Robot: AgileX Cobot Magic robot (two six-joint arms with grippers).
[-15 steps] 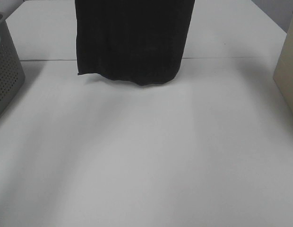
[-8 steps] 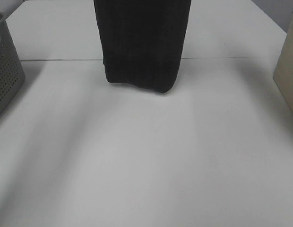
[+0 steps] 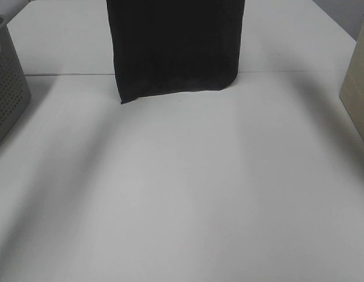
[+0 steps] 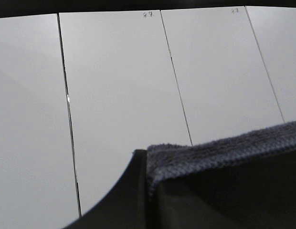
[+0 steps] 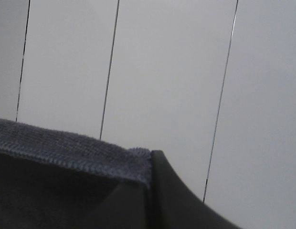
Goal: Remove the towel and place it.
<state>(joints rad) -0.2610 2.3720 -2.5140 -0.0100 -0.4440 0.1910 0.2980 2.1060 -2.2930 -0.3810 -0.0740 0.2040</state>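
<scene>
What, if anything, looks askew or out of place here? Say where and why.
Only the towel: it hangs above the far part of the table with its lower edge slanted, and the corner on the left of the high view dips lower. The left gripper and right gripper each pinch a top corner. Nothing looks spilled or damaged.

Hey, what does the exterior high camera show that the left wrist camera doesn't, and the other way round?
Only the exterior high view shows the towel hanging at full width with its lower edge in view, the white table, a grey perforated basket at the left and a beige box at the right. Only the left wrist view shows the left gripper at the towel's hemmed terry corner, against white panels with thin dark seams. Both show the dark towel.
</scene>
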